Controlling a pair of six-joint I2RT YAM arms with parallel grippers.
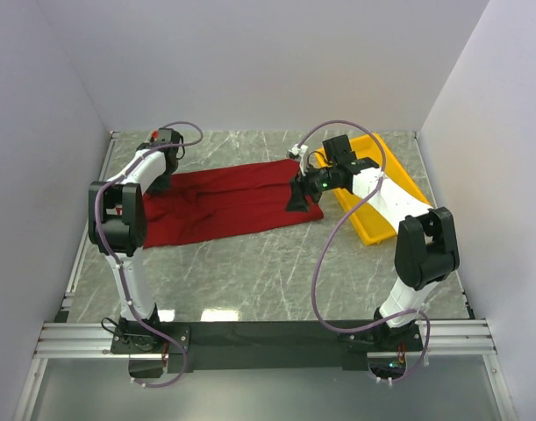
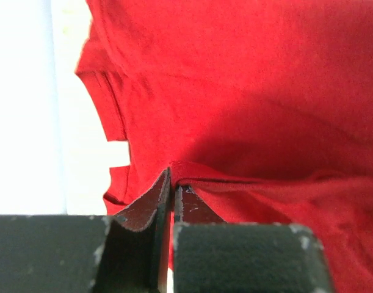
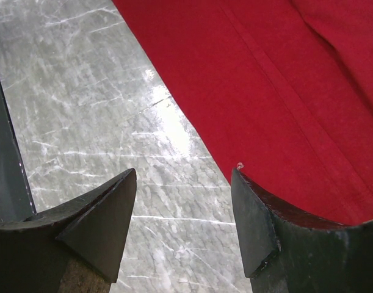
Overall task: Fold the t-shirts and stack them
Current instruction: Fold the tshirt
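From above, the dark red t-shirt (image 1: 232, 202) lay spread flat on the marble table (image 1: 250, 272), running from the left side towards the middle. The yellow tray (image 1: 406, 181) sat just off its right end, with my right arm crossing over it. My left gripper (image 1: 161, 181) was down at the shirt's far left end. My right gripper (image 1: 298, 200) was at the shirt's right edge, on the side nearest the tray.

Through my left wrist camera, my left gripper (image 2: 173, 183) had its jaws pressed together on a raised fold of the t-shirt (image 2: 247, 91), with the cloth pinched up between the pads. The collar (image 2: 107, 104) curved away on the left, and the rest of the shirt filled the view beyond.

Through my right wrist camera, my right gripper (image 3: 183, 177) had its jaws wide apart and held nothing. One finger (image 3: 104, 213) was over the bare table (image 3: 82, 91). The other (image 3: 253, 220) was right at the hemmed edge of the t-shirt (image 3: 284, 91). I could not tell whether it touched the cloth.
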